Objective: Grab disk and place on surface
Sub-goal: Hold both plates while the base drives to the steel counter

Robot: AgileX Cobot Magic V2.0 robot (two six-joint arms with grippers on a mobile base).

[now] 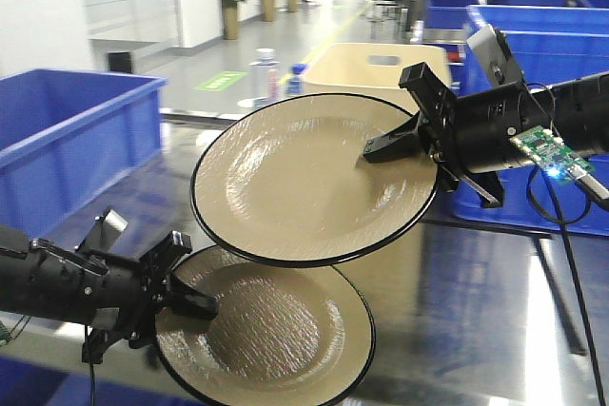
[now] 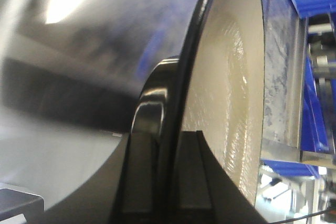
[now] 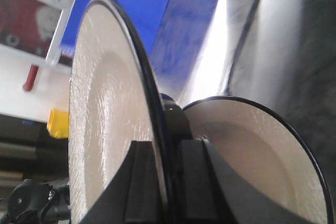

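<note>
Two cream disks with black rims are in view. The upper disk (image 1: 314,178) (image 3: 105,103) hangs tilted above the glossy grey surface (image 1: 476,311), and my right gripper (image 1: 395,145) (image 3: 168,145) is shut on its right rim. The lower disk (image 1: 266,339) (image 2: 226,77) (image 3: 247,145) lies low at the front, partly under the upper one. My left gripper (image 1: 190,301) (image 2: 170,135) is shut on its left rim. Whether the lower disk touches the surface I cannot tell.
A large blue bin (image 1: 67,140) stands at the left. Several more blue bins (image 1: 533,45) stack behind the right arm. A beige crate (image 1: 381,68) and bottles (image 1: 265,73) sit at the back, beyond the disks.
</note>
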